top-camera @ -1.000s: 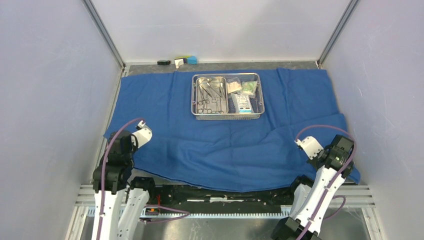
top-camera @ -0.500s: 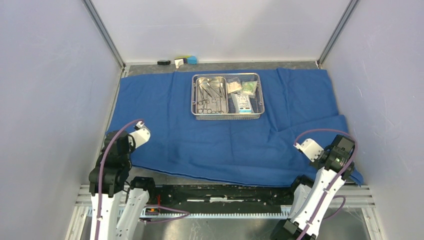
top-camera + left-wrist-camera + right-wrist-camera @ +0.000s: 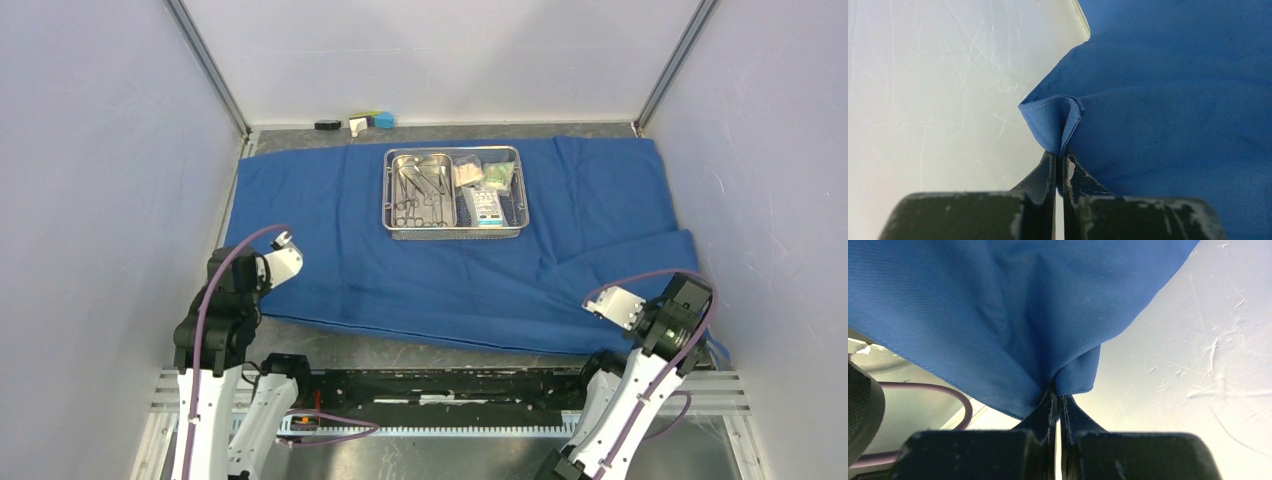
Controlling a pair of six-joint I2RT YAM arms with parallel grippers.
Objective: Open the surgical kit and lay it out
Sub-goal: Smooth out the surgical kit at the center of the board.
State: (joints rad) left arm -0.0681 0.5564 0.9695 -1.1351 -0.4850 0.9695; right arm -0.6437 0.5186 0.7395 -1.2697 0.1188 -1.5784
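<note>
The blue cloth wrap [image 3: 450, 285] lies spread over the table. On its far middle stands the steel mesh tray [image 3: 455, 233], holding scissor-like instruments [image 3: 420, 195] in the inner pan and clear packets [image 3: 487, 205] to their right. My left gripper [image 3: 268, 290] is shut on the cloth's near left corner; in the left wrist view the left gripper [image 3: 1060, 156] pinches a folded hem of the cloth [image 3: 1173, 100]. My right gripper [image 3: 634, 322] is shut on the near right corner. In the right wrist view the right gripper [image 3: 1057, 390] holds the cloth [image 3: 998, 300], which hangs off it.
Pale walls close in both sides and the back. Small items sit at the back edge: a black piece [image 3: 327, 125], a white one [image 3: 358, 125] and a blue one [image 3: 383, 119]. A bare grey table strip [image 3: 400, 345] shows before the arm bases. A purple cable [image 3: 923, 387] loops by the right wrist.
The cloth's sagging near hem has drawn back from over the arm bases, baring a strip of table. The right gripper has risen a little. Both grippers keep their hold.
</note>
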